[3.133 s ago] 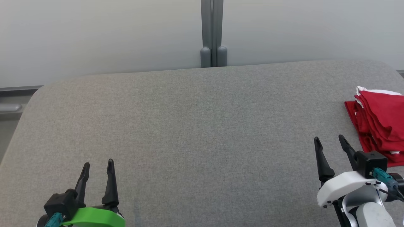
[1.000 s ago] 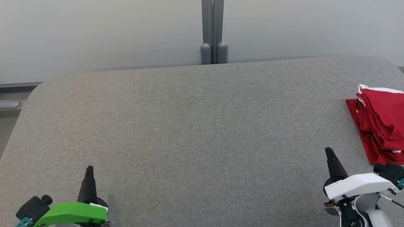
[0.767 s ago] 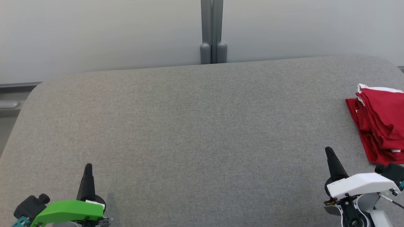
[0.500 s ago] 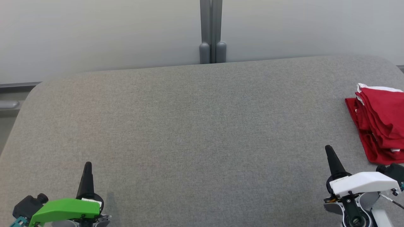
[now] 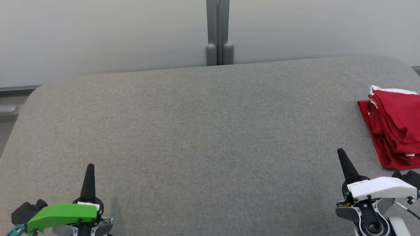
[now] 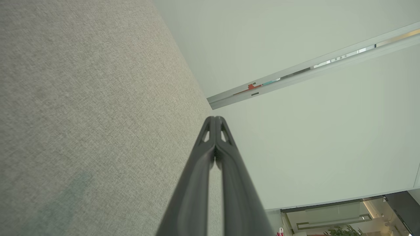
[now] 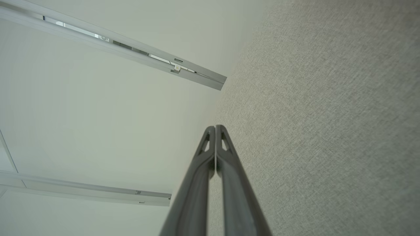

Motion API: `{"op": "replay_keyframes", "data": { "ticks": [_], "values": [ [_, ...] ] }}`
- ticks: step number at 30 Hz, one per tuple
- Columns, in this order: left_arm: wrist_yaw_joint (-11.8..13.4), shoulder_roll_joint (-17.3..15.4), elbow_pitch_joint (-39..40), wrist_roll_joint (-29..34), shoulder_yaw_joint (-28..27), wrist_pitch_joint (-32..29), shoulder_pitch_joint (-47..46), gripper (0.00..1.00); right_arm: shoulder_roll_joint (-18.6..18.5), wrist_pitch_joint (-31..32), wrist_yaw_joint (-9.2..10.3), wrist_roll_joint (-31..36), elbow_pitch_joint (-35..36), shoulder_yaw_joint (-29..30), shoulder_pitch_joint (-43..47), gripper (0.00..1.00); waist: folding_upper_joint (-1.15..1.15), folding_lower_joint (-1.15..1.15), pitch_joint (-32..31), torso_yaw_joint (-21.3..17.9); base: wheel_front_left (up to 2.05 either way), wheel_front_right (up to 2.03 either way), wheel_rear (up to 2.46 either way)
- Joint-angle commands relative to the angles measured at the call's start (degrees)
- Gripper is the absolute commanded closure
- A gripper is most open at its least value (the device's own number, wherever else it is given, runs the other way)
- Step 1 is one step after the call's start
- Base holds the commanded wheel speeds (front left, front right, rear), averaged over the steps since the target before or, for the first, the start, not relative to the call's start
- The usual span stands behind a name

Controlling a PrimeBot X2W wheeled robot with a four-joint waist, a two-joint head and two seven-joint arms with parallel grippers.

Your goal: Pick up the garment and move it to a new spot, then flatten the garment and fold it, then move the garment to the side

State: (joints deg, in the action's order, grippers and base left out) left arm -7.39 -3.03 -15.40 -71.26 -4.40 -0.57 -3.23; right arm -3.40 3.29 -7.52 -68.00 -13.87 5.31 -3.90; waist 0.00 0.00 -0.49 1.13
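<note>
One garment (image 5: 395, 126) is seen in the head view: a red piece with white trim, folded into a layered stack. It is laid on the grey fabric-covered table (image 5: 197, 131) at the far right side and is cut off by the picture's right edge. Nothing else is carried by the table (the cloth is the single item resting on it).

Two grippers are counted. The left gripper (image 5: 89, 167), capped by a green cover, is placed at the lower left. The right gripper (image 5: 341, 152), capped by a white cover, is placed at the lower right. Both are clenched on nothing, so each pair of dark fingers is read as a single spike from above. The right gripper's tip is set to the left of the garment's near corner, apart from it, and the left gripper is kept well apart from the cloth.

In the left wrist view two fingers (image 6: 197, 170) are pressed together only at their tips, with the table's weave to one side and a pale wall to the other. The same closed pair is shown in the right wrist view, where the fingers (image 7: 233, 177) are met at the tips.

Behind the table one grey post (image 5: 219, 32) is set between two pale wall panels.
</note>
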Motion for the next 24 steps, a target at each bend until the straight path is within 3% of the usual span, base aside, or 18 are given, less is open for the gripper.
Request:
{"op": "replay_keyframes", "data": {
  "ticks": [1,24],
  "values": [
    [-0.1,-0.2,0.6,-1.4,-0.4,-0.4,-1.5,1.0,-0.1,0.2,0.02,-1.7,0.3,0.3,-1.3,1.0,0.0,0.0,0.0,0.0,0.0,0.0,0.0],
    [-0.1,0.0,1.1,-11.5,-1.4,-3.4,-2.5,1.0,0.2,1.8,0.02,-13.3,0.1,0.8,-2.0,1.0,0.0,0.0,0.3,-0.5,0.0,0.0,0.0]
  ]
}}
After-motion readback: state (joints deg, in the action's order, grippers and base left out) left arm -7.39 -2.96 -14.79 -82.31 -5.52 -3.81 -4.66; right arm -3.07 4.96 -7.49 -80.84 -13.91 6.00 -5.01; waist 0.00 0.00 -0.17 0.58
